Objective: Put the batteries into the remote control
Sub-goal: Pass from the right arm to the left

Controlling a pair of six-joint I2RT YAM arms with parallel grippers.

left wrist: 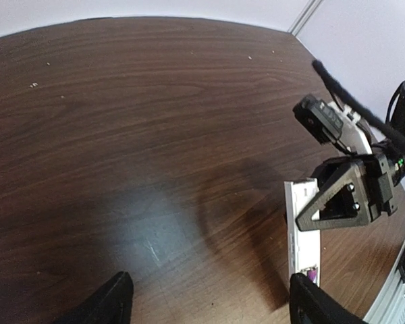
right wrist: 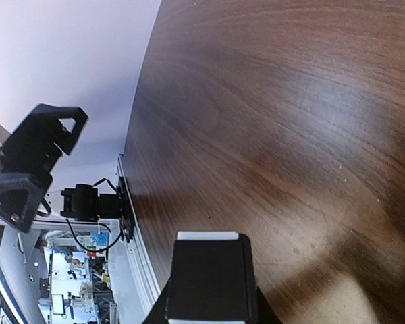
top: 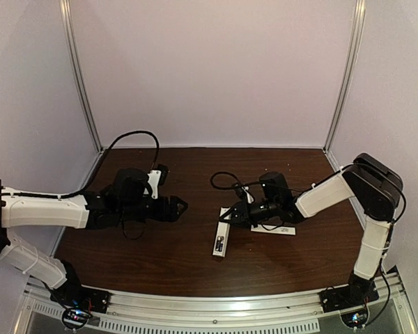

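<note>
The remote control [top: 221, 236] is a slim white bar at mid-table, running toward the near edge. In the left wrist view the remote [left wrist: 298, 233] has a bluish-purple battery [left wrist: 312, 274] seated in its near end. The dark battery shows beside it in the top external view. My right gripper [top: 231, 215] is shut on the remote's far end; its triangular finger [left wrist: 339, 199] lies over the bar. In the right wrist view a white edge of the remote [right wrist: 206, 236] shows along its own dark face. My left gripper [top: 181, 205] is open and empty, left of the remote, its fingers [left wrist: 113, 301] wide apart.
A thin flat white strip [top: 281, 230] lies on the table under the right arm. A black cable [top: 221, 179] loops behind the right gripper. The metal rail [top: 216, 307] runs along the near table edge. The left gripper [right wrist: 34, 162] shows far off in the right wrist view.
</note>
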